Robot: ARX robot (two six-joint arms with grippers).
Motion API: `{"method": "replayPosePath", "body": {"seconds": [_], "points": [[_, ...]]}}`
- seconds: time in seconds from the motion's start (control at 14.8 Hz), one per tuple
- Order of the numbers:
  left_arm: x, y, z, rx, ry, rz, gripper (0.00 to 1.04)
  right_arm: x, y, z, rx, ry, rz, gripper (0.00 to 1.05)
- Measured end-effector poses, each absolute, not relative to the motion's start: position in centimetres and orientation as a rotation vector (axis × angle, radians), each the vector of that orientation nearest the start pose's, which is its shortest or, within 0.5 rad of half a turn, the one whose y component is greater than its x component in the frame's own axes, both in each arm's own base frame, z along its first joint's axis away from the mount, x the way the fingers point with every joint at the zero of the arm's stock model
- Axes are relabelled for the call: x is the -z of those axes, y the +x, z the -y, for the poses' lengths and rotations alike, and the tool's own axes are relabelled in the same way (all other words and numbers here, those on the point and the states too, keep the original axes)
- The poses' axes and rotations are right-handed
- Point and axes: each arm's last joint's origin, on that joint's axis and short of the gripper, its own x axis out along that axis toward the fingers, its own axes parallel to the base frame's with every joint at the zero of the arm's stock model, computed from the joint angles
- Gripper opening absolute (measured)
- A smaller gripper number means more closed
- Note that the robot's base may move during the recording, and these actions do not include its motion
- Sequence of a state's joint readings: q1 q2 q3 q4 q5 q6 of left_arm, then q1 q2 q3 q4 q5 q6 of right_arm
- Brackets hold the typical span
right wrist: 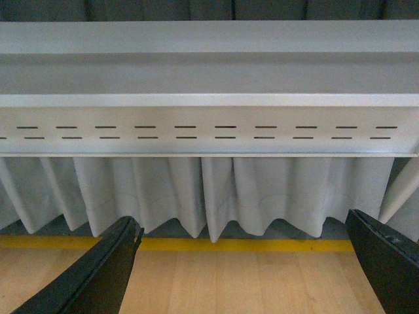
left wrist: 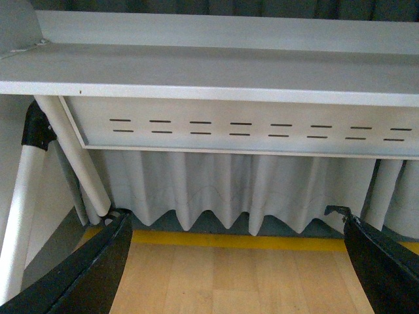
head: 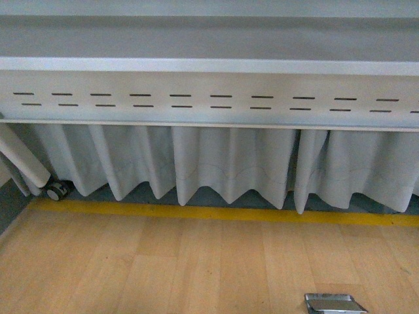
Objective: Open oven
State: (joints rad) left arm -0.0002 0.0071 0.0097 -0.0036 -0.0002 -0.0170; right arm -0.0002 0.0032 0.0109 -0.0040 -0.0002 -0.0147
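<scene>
My left gripper (left wrist: 229,216) has its jaws wide apart with nothing between them, and my right gripper (right wrist: 243,222) is the same, wide apart and holding nothing. Both hang over a light wooden surface (head: 163,268). At its far edge runs a yellow strip (head: 216,212). Past that hangs a grey curtain (head: 229,163), under a grey rail (head: 209,98) with little slots. A small shiny metal thing (head: 334,304) peeks in at the near edge. The oven is not in any of my views, so I cannot tell where it is.
</scene>
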Motion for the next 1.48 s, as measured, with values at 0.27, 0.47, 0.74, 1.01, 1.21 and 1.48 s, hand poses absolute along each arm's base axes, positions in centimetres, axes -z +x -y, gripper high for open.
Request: {"method": "replayPosePath", "body": {"seconds": [0.27, 0.47, 0.74, 1.01, 1.21, 1.48], "points": [[-16.59, 9.75, 0.00, 0.000, -0.017, -0.001, 0.98, -16.66, 9.72, 0.00, 0.000, -0.015, 0.004, 0.98], [-16.59, 9.75, 0.00, 0.000, -0.017, -0.001, 0.98, -16.66, 9.72, 0.00, 0.000, -0.015, 0.004, 0.98], [-16.57, 9.75, 0.00, 0.000, -0.017, -0.003, 0.98, -16.64, 9.72, 0.00, 0.000, -0.015, 0.001, 0.98], [-16.59, 9.75, 0.00, 0.000, -0.017, -0.001, 0.98, -16.65, 9.72, 0.00, 0.000, -0.015, 0.002, 0.98], [-16.59, 9.75, 0.00, -0.001, -0.015, -0.001, 0.98, -16.66, 9.72, 0.00, 0.000, -0.015, 0.004, 0.98], [-16.59, 9.75, 0.00, 0.000, -0.014, -0.001, 0.98, -16.66, 9.72, 0.00, 0.000, -0.015, 0.004, 0.98]]}}
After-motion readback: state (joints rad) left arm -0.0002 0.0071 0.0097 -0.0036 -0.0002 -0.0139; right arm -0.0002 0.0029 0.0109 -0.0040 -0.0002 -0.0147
